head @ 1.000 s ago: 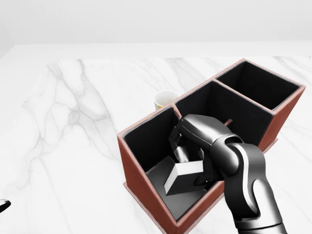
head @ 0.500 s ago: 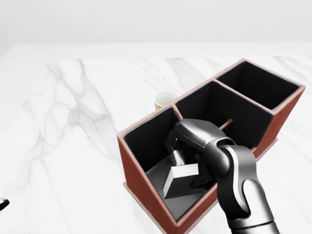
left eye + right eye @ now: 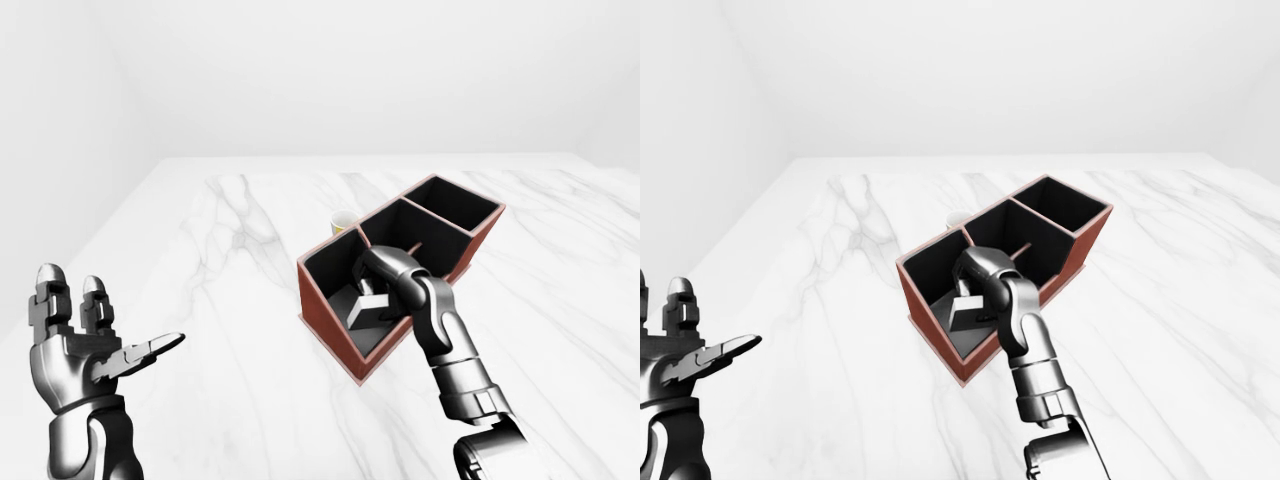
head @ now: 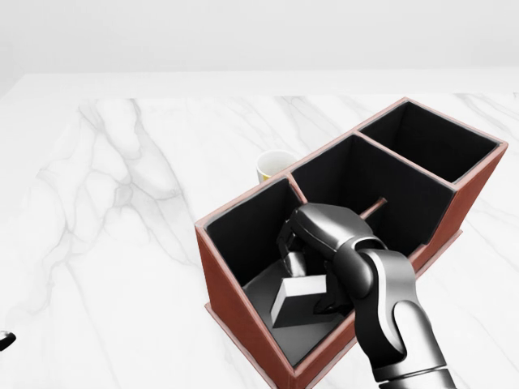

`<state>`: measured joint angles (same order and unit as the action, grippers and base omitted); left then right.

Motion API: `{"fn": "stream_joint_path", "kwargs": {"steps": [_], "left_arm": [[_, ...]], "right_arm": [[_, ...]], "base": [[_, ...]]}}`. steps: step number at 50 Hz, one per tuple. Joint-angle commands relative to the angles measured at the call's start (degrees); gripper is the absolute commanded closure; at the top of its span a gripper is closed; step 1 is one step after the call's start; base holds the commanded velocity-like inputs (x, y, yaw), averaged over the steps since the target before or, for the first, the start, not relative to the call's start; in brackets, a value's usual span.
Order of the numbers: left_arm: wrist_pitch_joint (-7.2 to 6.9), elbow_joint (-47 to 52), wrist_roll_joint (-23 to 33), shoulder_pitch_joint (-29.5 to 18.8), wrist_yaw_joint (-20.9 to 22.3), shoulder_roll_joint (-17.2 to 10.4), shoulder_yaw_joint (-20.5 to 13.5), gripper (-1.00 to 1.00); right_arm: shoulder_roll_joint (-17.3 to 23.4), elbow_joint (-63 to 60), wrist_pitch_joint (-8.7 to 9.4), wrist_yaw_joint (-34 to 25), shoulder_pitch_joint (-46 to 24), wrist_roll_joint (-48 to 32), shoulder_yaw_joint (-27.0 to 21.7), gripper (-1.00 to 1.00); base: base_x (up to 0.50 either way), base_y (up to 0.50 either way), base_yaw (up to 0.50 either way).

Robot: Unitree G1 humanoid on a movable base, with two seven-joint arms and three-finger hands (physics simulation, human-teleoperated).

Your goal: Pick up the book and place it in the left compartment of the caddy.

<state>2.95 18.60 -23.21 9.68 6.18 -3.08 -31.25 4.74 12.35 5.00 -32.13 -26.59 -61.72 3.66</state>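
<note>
We look down on a white marble tabletop with grey veins [image 4: 122,243], on which a long reddish-brown caddy with black inner walls and three open compartments [image 4: 223,304] lies at a slant, running from the lower middle of the head view up toward its right edge. Our right hand, a glossy dark-grey three-finger hand [image 4: 312,255], reaches down into the compartment nearest the bottom left of that view, the left one of the three. There its fingers [image 4: 296,261] are curled against the book, a small grey block with a pale upper face [image 4: 298,300], which sits tilted on the black floor of that compartment, near the wall shared with the middle compartment. We cannot tell whether the fingers truly clamp the book or merely rest on its top edge, since the back of the hand hides the contact. The middle compartment shows black walls and a reddish-brown bar, the right one only black walls. A small white cup with a yellowish inside [image 4: 273,166] stands on the marble just beside the caddy's long wall, toward the top of the view. Our left hand, a matching dark-grey hand [image 3: 85,350], hangs well apart from the caddy at the lower left of the left-eye view, palm up with its fingers spread and holding nothing.
</note>
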Motion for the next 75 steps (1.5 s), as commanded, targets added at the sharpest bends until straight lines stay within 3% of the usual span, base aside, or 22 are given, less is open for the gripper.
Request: {"fn": "stream_joint_path", "kwargs": {"steps": [1,10,36,42,43,44,63,69,75], "left_arm": [[-0.18,0.4,-0.1,0.2,0.1,0.2,-0.1,-1.00],[-0.35,0.7,0.0,0.2,0.1,0.2,-0.1,-1.00],[-0.14,0.3,-0.2,0.1,0.2,0.2,-0.2,-1.00],[-0.81,0.4,-0.6,0.0,0.3,0.0,-0.1,-1.00],[-0.94,0.5,-0.7,0.0,0.3,0.0,-0.1,-1.00],[-0.97,0.7,-0.5,0.0,0.2,0.0,-0.1,-1.00],[-0.94,0.7,-0.6,-0.2,-0.1,0.0,-0.1,-1.00],[-0.24,0.1,-0.5,-0.1,0.2,0.1,0.2,-1.00],[-0.57,0.6,-0.5,0.1,0.0,0.2,0.2,-1.00]], "right_arm": [[-0.7,3.5,0.00,5.0,0.3,0.7,0.1,1.00],[-1.2,7.3,0.00,8.4,0.3,2.0,0.6,1.00],[-1.0,10.4,0.00,10.0,-0.2,0.2,1.0,1.00],[-1.5,11.3,0.00,10.3,0.2,0.0,1.5,1.00],[-1.6,11.0,0.00,10.1,0.3,0.0,1.6,0.76],[-1.6,10.8,0.00,9.6,0.4,-0.4,1.7,-1.00],[-2.3,7.1,0.00,6.9,1.6,-2.1,2.2,-1.00],[-2.4,-0.2,0.00,2.4,2.9,-4.8,2.4,-1.00],[-2.9,-11.9,0.00,-6.2,3.4,-9.7,2.4,-1.00]], "base": [[0.00,0.00,0.00],[0.00,0.00,0.00],[0.00,0.00,0.00],[0.00,0.00,0.01],[0.00,0.00,0.00],[0.00,0.00,0.01],[0.01,0.00,0.01],[0.01,0.00,0.01],[0.00,0.00,0.00]]}}
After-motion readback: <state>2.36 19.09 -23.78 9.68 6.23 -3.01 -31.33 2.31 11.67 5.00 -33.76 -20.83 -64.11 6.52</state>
